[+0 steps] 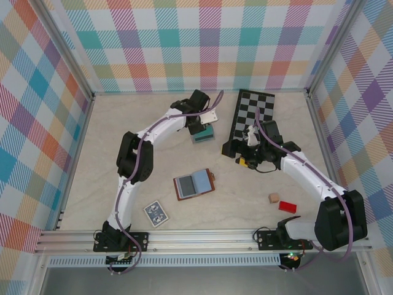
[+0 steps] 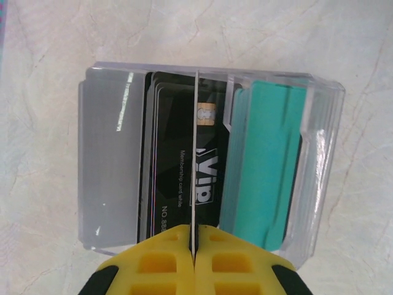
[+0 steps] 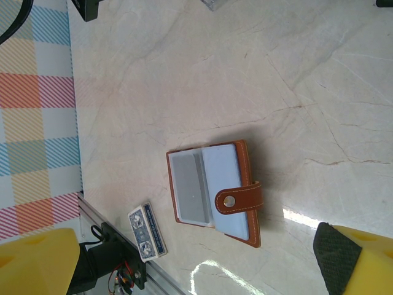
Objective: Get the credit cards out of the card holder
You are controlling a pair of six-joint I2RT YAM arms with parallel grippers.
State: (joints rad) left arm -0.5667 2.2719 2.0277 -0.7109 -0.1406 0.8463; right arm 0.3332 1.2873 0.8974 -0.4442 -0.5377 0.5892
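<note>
Pressed together on the thin edge of a credit card (image 2: 194, 153), my left end effector (image 2: 194, 246) hangs straight over the small clear box (image 2: 325, 160) at the far side of the desk (image 1: 123, 123). I hold the card on edge, seen from my wrist as a pale line, because that is how it will slip down between the box's walls. A black card (image 2: 172, 178) with a chip and pale lettering already stands in the middle slot, between the grey side and the teal divider (image 2: 264, 160), so I judge this box is where the removed cards are collected. My pinched card lines up with that same slot, over the black one. The card holder (image 1: 194, 184) lies well apart from the box, near the middle of the desk, opened flat with its blue-grey pockets facing up and its snap tab (image 3: 239, 200) folded across one edge; lying open like that, the pockets are easy to reach from above. From here I cannot tell whether any card is left inside them. My right end effector (image 3: 196, 258) is spread wide and holds nothing, raised beside the chessboard (image 1: 252, 117) with its camera looking down on the holder, probably waiting for its turn. A blue patterned deck (image 3: 147, 232) sits near the front rail and plays no part. Next I should lower gently and let go only once the card's edge is inside the slot.
</note>
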